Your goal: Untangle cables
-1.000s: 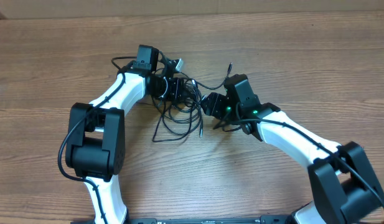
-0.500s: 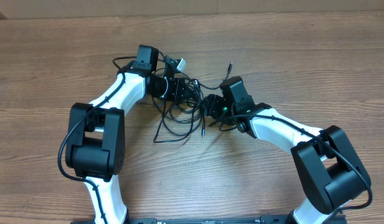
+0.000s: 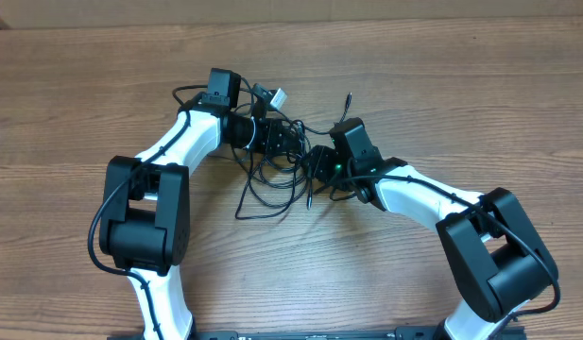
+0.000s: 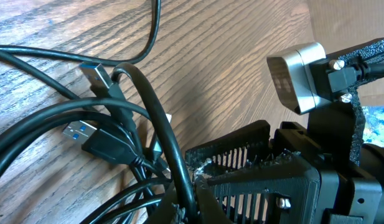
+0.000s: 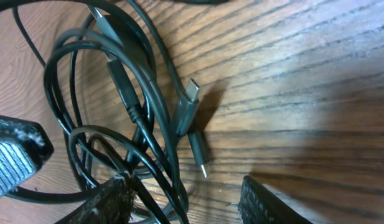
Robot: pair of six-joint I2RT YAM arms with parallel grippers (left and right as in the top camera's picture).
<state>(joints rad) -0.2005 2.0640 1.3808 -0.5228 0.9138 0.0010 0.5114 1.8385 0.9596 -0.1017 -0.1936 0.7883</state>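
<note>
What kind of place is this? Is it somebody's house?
Probably a robot lab or workshop, not a house, though I can't be sure. A white-and-black left arm and right arm sit at a plain wooden table, working on tangled black cables.

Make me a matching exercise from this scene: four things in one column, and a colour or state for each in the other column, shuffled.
1. left hand
2. right hand
3. USB-A plug
4. USB-C plug

A. grey metal tip
B. fingers apart over the cables
C. blue inside
D. shut on the cables

Pairs: 1-D, 2-B, 3-C, 4-A
</note>
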